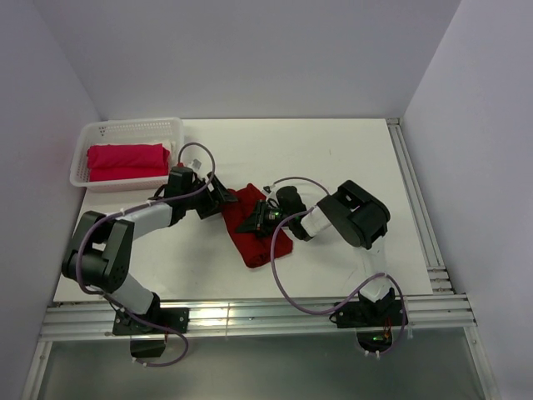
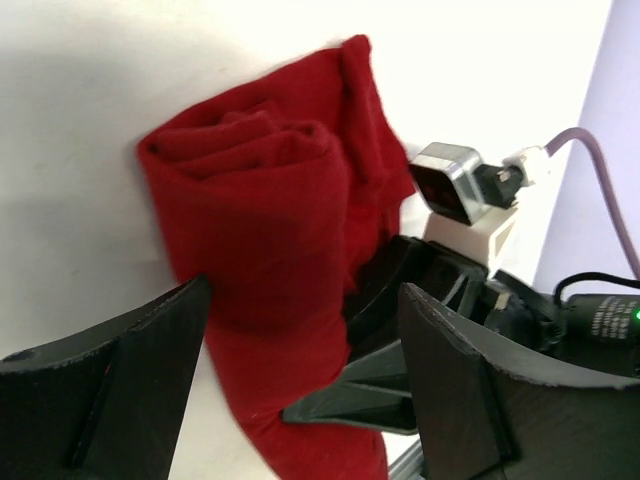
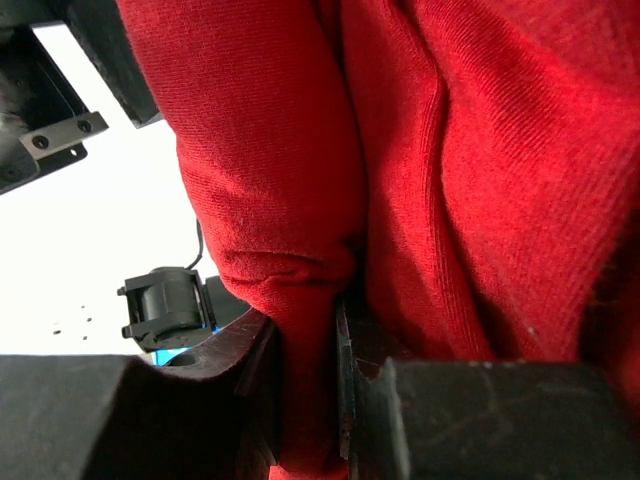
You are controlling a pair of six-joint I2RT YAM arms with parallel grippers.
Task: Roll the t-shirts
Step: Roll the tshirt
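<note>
Right gripper [image 3: 310, 400] pinches a fold of dark crimson t-shirt [image 3: 470, 180], mid-table, partly rolled. Left gripper [image 2: 305, 300] spread wide, facing the roll. Cloth looks soft, light, limp; likely best gripped at thick rolled edge. Pinkish-red t-shirt [image 1: 127, 161] lies in basket [image 1: 137, 125].

A white lattice basket [image 1: 125, 127] sits at the far left corner of the white table [image 1: 350, 154].
</note>
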